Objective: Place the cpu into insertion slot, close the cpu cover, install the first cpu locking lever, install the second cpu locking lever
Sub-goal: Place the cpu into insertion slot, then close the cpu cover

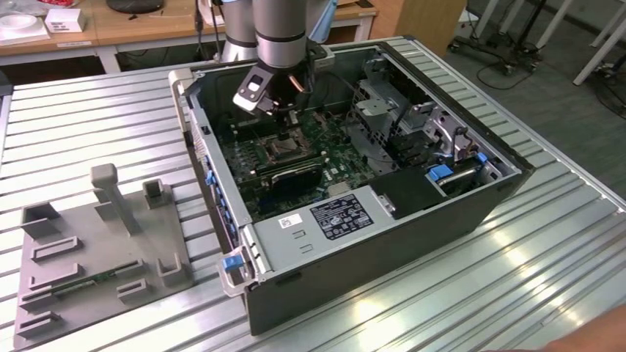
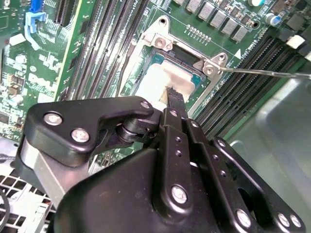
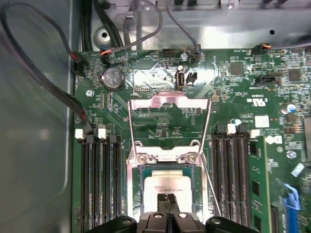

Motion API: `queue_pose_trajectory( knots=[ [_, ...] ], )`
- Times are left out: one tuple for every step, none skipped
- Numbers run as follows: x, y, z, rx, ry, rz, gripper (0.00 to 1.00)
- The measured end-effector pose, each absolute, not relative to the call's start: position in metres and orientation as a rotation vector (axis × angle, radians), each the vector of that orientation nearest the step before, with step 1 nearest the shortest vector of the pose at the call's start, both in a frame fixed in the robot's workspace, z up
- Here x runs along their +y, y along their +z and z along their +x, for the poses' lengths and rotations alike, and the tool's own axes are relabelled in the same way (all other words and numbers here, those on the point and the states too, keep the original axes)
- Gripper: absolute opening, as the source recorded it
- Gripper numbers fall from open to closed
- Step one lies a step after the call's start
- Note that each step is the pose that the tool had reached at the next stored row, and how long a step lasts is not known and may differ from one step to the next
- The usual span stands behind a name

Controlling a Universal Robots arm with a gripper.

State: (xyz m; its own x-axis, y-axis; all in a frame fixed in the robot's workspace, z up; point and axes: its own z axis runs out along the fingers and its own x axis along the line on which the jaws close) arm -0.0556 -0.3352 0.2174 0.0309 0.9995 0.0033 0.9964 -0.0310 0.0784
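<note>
**Steel cover up, chip seated in its socket**

We see the gripper [image 3: 167, 199] reaching down into the open computer case [image 1: 352, 279]. Its two black fingers [image 2: 174, 104] are pressed together with nothing between them. The tips sit at or just above the cpu [image 3: 167, 183]; we cannot confirm contact. The cpu lies flat inside the insertion slot [image 3: 167, 156], its dull pale-silver top edged in green, so we judge the placing done. The cpu cover [image 3: 167, 100], a thin shiny steel frame with a cut-out window, stands swung back on its hinge, which leaves the slot free from above. A thin wire lever [image 2: 262, 73] juts sideways, unlatched. Long black memory slots [image 3: 99, 184] flank the socket.
</note>
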Motion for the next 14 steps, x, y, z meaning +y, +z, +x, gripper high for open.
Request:
queue_pose_trajectory(
  knots=[
    [-0.335, 0.219, -0.056, 2.148, 0.088, 2.216, 0.11],
    [-0.335, 0.22, -0.056, 2.148, 0.088, 2.216, 0.11],
    [-0.335, 0.222, -0.056, 2.148, 0.088, 2.216, 0.11],
    [-0.335, 0.224, -0.056, 2.148, 0.088, 2.216, 0.11],
    [-0.335, 0.225, -0.056, 2.148, 0.088, 2.216, 0.11],
    [-0.335, 0.226, -0.056, 2.148, 0.088, 2.216, 0.11],
    [-0.335, 0.226, -0.056, 2.148, 0.088, 2.216, 0.11],
    [-0.335, 0.226, -0.056, 2.148, 0.089, 2.216, 0.11],
    [-0.335, 0.228, -0.056, 2.148, 0.088, 2.216, 0.11],
    [-0.335, 0.23, -0.056, 2.148, 0.088, 2.216, 0.11],
    [-0.335, 0.23, -0.056, 2.148, 0.088, 2.216, 0.11],
    [-0.335, 0.23, -0.056, 2.148, 0.088, 2.216, 0.11],
    [-0.335, 0.23, -0.056, 2.148, 0.088, 2.216, 0.11],
    [-0.335, 0.23, -0.056, 2.148, 0.088, 2.216, 0.11]
  ],
)
